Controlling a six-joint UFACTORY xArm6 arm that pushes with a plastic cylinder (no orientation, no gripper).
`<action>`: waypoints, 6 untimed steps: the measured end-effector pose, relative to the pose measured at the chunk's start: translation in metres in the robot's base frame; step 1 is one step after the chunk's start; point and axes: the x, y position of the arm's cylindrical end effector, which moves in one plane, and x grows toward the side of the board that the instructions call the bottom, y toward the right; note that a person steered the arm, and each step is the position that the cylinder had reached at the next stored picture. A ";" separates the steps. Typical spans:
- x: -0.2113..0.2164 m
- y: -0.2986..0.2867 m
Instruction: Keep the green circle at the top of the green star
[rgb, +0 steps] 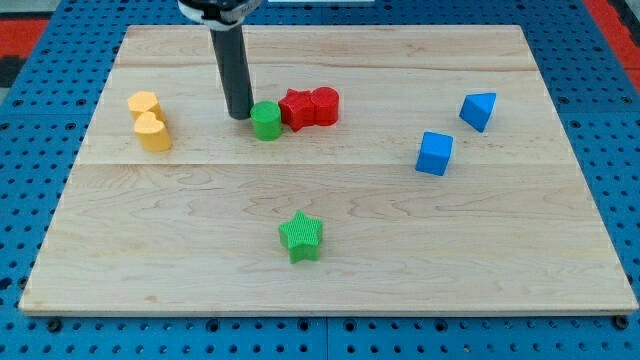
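Eight blocks sit on the pale wooden table (330, 200): two green, two red, two yellow and two blue. The green pair is the circle (265, 120), a short cylinder standing upright toward the view's top and a little left of centre, and the star (301, 236), lying flat near the view's bottom, well apart from the circle and slightly to its right. The circle is round, so it has no long axis across the table and points no particular way; its flat face looks upward. One arm of the star points toward the view's top. There is no hand on this arm, only a dark rod coming down from the view's top, so there is nothing to open or close; my tip (240, 116) rests on the table just left of the circle, touching it or very nearly. Hard against the circle's right side is a red block (296, 109) of jagged outline, and a rounder red block (325, 105) presses against that one. The two yellow blocks (143, 104) (153, 132) huddle together at the view's left. A blue cube (434, 153) and a blue wedge-like block (478, 110) stand apart at the right.
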 end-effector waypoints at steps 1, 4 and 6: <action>-0.007 0.000; 0.071 0.038; 0.111 0.070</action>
